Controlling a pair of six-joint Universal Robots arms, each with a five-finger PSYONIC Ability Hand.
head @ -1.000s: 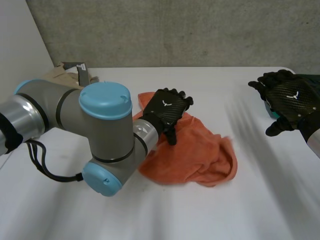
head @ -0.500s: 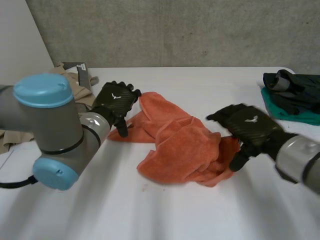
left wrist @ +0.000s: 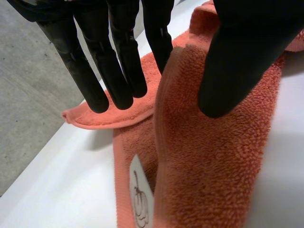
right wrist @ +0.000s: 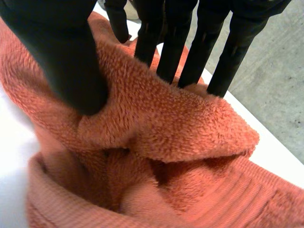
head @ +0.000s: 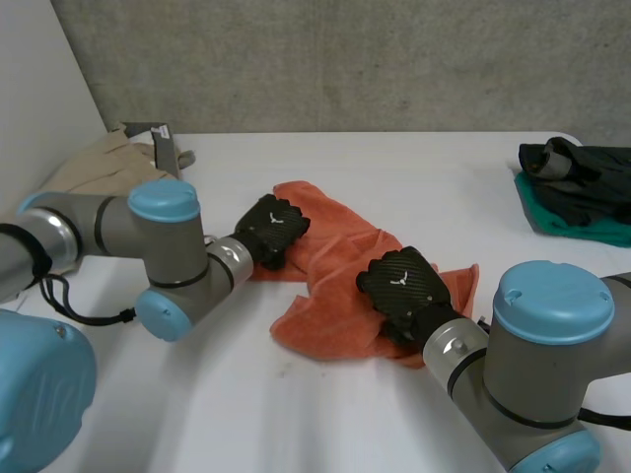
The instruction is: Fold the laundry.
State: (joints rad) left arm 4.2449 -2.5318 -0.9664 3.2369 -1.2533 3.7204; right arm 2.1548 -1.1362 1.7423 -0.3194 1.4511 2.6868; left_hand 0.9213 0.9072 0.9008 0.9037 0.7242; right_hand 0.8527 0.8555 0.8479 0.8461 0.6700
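Place: a crumpled orange terry towel (head: 330, 320) lay on the white table (head: 296, 424);
Left hand (head: 271, 229): pinched a fold at its left corner;
Right hand (head: 402, 288): pinched a bunched fold, right side;
Risk: a shallow pinch could slip; layers might lift together

I see a white table (head: 325, 414) from my head camera. An orange towel (head: 335, 266) lies crumpled near the table's middle, folded over itself in loose ridges. My left wrist camera shows a small white label (left wrist: 140, 194) on one layer of it. Well to the towel's left, at the table's far corner, sits a beige garment (head: 94, 158). Well to the towel's right, at the table's edge, dark clothes (head: 582, 168) are heaped on a teal cloth (head: 592, 229).
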